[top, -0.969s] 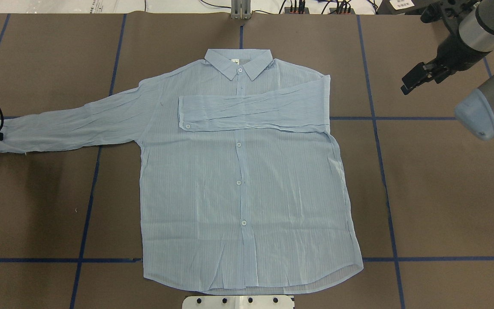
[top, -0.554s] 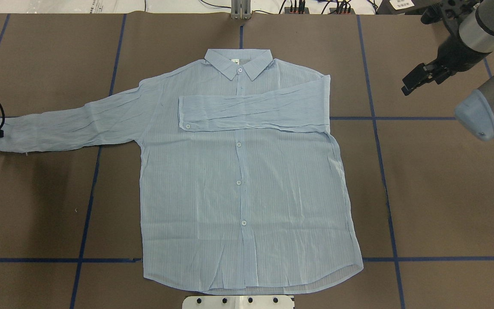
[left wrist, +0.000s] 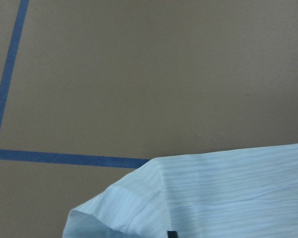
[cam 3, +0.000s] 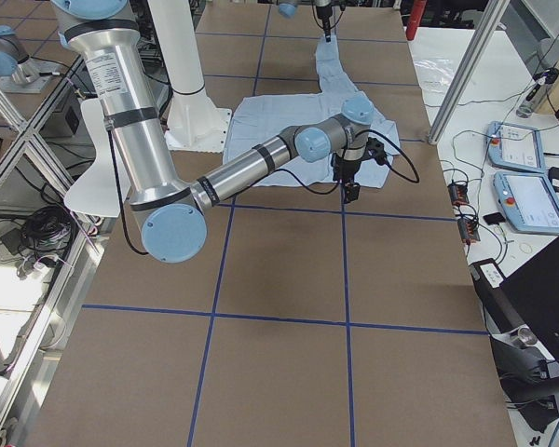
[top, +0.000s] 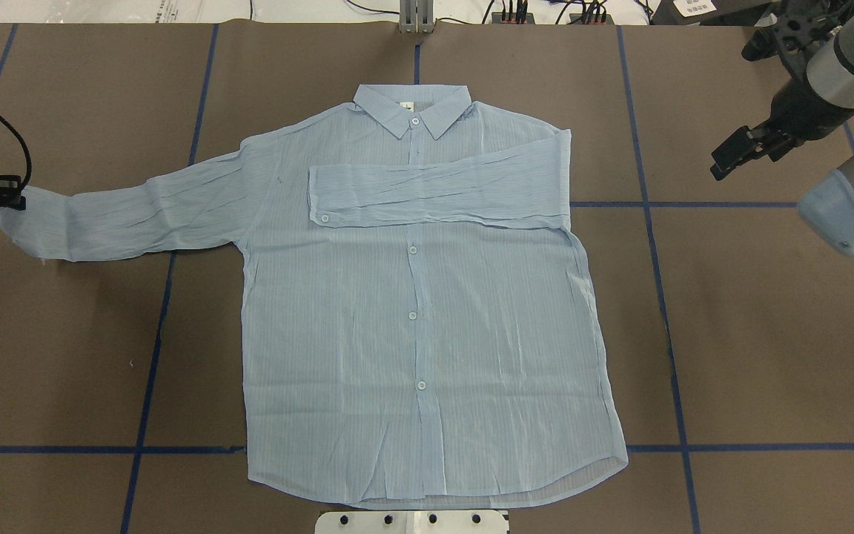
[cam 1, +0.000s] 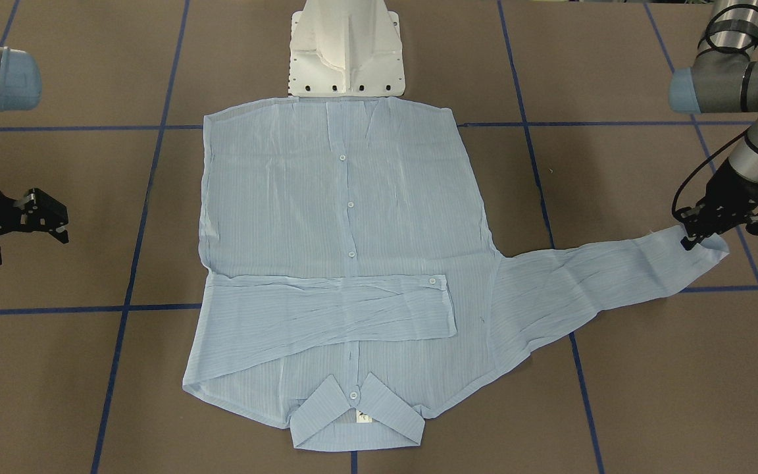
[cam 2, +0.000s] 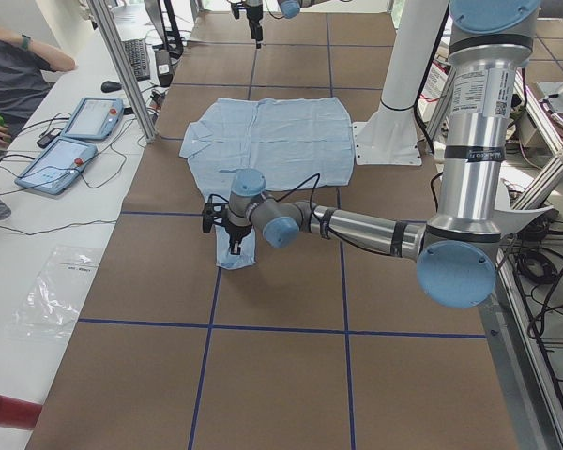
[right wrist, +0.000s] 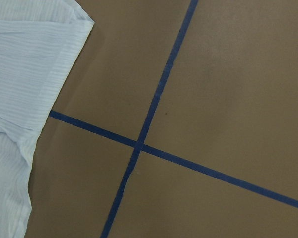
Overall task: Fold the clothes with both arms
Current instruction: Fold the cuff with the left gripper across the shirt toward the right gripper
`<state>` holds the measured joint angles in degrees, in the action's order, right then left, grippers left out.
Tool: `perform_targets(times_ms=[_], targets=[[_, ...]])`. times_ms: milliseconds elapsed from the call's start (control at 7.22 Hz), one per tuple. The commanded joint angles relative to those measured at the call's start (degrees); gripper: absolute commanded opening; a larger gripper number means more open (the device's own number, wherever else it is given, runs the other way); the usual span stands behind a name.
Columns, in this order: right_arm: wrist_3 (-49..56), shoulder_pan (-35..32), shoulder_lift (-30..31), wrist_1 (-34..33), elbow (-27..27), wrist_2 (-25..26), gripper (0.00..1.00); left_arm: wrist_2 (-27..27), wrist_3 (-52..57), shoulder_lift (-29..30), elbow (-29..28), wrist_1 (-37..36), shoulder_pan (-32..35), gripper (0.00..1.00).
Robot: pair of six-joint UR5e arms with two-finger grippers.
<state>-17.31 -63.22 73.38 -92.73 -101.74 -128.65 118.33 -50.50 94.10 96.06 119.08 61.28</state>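
A brown paper-covered desk (top: pixel 768 334), marked into squares by blue tape lines (top: pixel 694 204), carries a light-blue striped button-up shirt (top: pixel 427 334). It lies flat and face up in the middle of the desk. In the overhead view its collar (top: pixel 412 107) is at the far side and its hem is at the near edge, just beside the robot's white base (cam 1: pixel 346 52). One sleeve (top: pixel 434 193) is folded across the chest, its buttoned cuff ending left of the placket. The other sleeve (top: pixel 123 215) stretches out to the left, well clear of the body. The left pincer (cam 1: pixel 689 238) is clamped on the end of this outstretched sleeve, at the cuff (cam 1: pixel 708 249). The left wrist camera shows the cuff edge curling up off the brown paper beside a tape line. The right pincer (top: pixel 723 159) hangs over bare desk at the far right, well apart from the shirt, with its fingers apart and nothing between them. Its wrist camera looks down on a tape crossing and on the shirt's shoulder edge, which sits at the left of that picture. Beyond the desk's far side, in the left-end view, a person (cam 2: pixel 9 66) sits at a white bench with two tablets (cam 2: pixel 61 159) and cables.
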Motion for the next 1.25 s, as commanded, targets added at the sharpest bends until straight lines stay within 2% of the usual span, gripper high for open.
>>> perform_targets(times_ms=[0,277,415,692,831,1108], targets=[[1.04,-0.15,2.90,0.62,-0.12,-0.02,1.00,0.24,-6.23,11.29,5.70,-16.69,-0.10,0.00],[5.96,-1.28,6.33,0.71,-0.12,-0.29,1.00,3.38,-15.10,25.53,5.90,-29.47,-3.25,0.00],[6.06,-1.99,7.47,0.79,-0.38,-0.38,1.00,3.66,-21.33,32.91,4.50,-31.17,-4.83,0.00],[6.06,-2.43,7.66,0.71,-0.12,-0.29,1.00,8.31,-30.23,43.65,-0.31,-31.19,-6.25,0.00],[5.97,-2.87,7.66,0.71,-0.12,-0.38,1.00,7.98,-32.97,46.14,-3.30,-30.49,-9.13,0.00],[5.97,-3.05,7.66,0.71,-0.03,-0.38,1.00,7.80,-36.15,46.25,-6.91,-24.62,-10.74,0.00]])
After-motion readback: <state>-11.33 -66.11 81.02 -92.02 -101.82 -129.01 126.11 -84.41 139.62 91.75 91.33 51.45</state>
